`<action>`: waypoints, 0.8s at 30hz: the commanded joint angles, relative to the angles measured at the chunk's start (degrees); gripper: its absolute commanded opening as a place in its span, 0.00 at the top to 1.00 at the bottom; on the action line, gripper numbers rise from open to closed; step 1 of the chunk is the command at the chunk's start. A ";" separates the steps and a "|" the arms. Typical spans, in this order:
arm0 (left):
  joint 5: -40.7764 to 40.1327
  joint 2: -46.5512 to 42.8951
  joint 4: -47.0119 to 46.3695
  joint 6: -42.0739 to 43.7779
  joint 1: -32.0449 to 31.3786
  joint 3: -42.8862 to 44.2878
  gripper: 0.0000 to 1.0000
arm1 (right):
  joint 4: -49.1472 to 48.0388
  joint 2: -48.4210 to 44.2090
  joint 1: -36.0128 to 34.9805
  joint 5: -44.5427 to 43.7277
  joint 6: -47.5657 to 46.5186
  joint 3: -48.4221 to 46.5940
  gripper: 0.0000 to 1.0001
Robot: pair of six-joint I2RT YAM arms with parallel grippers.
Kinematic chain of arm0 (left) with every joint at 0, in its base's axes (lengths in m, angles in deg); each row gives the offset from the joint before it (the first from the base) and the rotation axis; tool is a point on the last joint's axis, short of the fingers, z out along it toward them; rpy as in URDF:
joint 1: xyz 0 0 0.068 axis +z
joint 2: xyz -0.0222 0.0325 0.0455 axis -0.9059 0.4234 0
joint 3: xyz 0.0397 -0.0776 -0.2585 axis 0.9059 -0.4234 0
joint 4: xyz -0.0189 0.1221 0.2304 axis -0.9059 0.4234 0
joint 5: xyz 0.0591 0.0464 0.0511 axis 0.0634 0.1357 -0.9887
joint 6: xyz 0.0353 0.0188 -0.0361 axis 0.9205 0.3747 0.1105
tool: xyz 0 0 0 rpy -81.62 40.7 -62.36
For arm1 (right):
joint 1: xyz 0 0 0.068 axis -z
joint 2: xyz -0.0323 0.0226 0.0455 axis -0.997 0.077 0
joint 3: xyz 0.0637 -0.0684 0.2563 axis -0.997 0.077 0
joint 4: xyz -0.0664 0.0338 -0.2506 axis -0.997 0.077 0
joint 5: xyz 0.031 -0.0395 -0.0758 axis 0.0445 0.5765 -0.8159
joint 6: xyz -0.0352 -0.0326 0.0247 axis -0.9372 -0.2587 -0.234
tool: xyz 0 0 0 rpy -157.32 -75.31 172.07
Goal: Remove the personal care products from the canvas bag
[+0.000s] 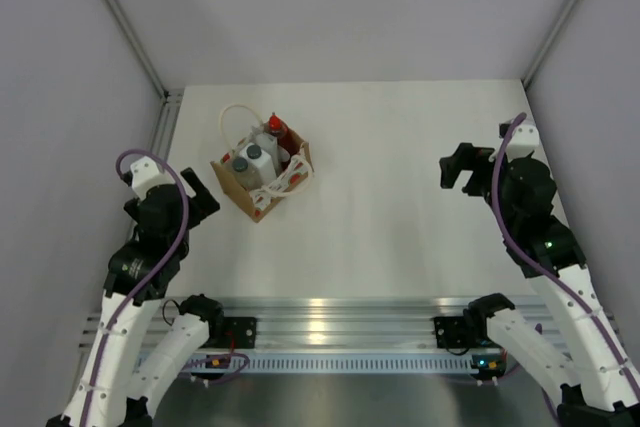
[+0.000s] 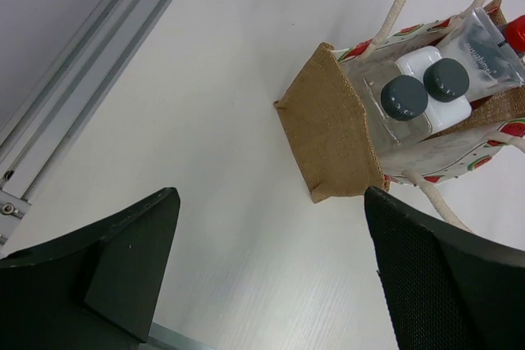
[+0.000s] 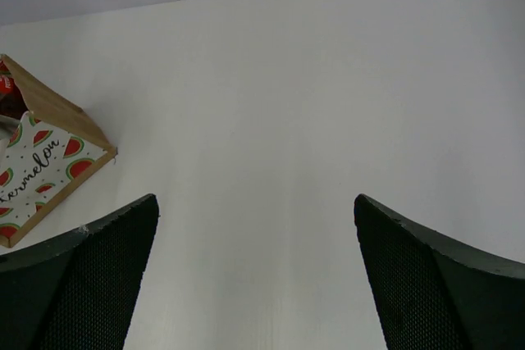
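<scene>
The canvas bag stands upright at the left middle of the table, tan burlap with a watermelon-print side and white rope handles. Inside it stand a clear bottle with a dark cap, a white bottle with a dark cap, a silvery-grey pouch and a red pointed-top bottle. The bag also shows in the left wrist view and at the left edge of the right wrist view. My left gripper is open and empty, just left of the bag. My right gripper is open and empty, far right.
An aluminium rail runs along the table's near edge by the arm bases. A metal frame rail lines the table's left side. Grey walls enclose the table on three sides.
</scene>
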 commanded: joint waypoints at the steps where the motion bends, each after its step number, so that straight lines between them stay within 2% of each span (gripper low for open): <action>1: 0.40 0.86 -0.70 -0.09 0.15 1.44 0.02 | -2.42 -0.02 0.45 -0.48 0.68 -1.96 0.01; 6: 2.24 1.56 -1.40 -2.72 0.15 1.35 0.02 | -3.91 -0.63 0.36 1.18 0.68 -1.61 0.00; 12: 9.36 3.93 -4.47 -6.68 0.15 0.91 0.02 | -6.20 1.03 0.44 5.84 3.13 -0.29 0.01; 13: 9.80 4.98 -5.17 -6.86 0.15 1.09 0.02 | -8.38 2.34 0.36 7.06 4.19 0.67 0.01; 15: 10.24 6.04 -5.62 -6.95 0.15 2.14 0.02 | -11.72 4.37 0.45 15.05 8.22 2.25 0.01; 17: 10.50 7.88 -6.32 -6.33 0.15 3.11 0.02 | -20.05 9.02 0.36 25.38 14.61 3.66 0.00; 20: 12.43 10.78 -7.02 -3.88 0.06 5.65 0.02 | -35.14 17.62 -1.92 33.77 22.97 5.69 0.01; 23: 18.40 15.00 -7.11 0.69 0.06 9.34 0.02 | -38.63 28.17 -9.10 34.33 23.89 1.05 0.00; 24: 20.85 16.05 -7.03 1.66 0.06 10.22 0.02 | -38.02 30.98 -10.53 34.15 23.36 -3.23 0.00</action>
